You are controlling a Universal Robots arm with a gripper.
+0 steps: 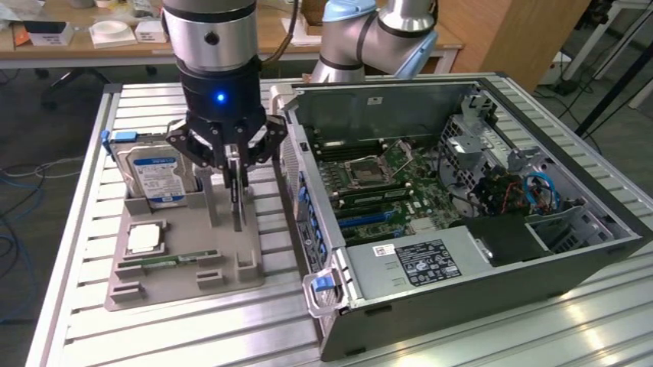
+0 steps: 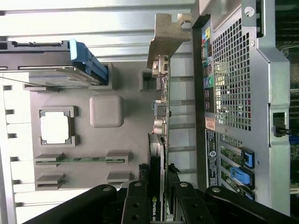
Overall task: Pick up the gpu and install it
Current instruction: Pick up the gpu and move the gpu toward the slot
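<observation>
The gpu (image 1: 238,202) is a thin black card seen edge-on, standing upright over the grey holder tray (image 1: 183,279). My gripper (image 1: 237,162) is shut on its upper edge. In the wrist view the gpu (image 2: 161,116) runs between my fingers (image 2: 135,205), with its metal bracket at the far end, and my gripper (image 2: 158,207) clamps it from both sides. The card's lower edge is close to the tray; I cannot tell whether it touches. The open computer case (image 1: 459,214) lies just to the exterior view's right of the card.
On the tray stand a silver hard drive (image 1: 153,176) with a blue-white label, a processor chip (image 1: 145,238) and a green memory stick (image 1: 168,260). The case's perforated rear panel (image 2: 229,93) is right beside the card. The motherboard (image 1: 393,191) lies exposed inside the case.
</observation>
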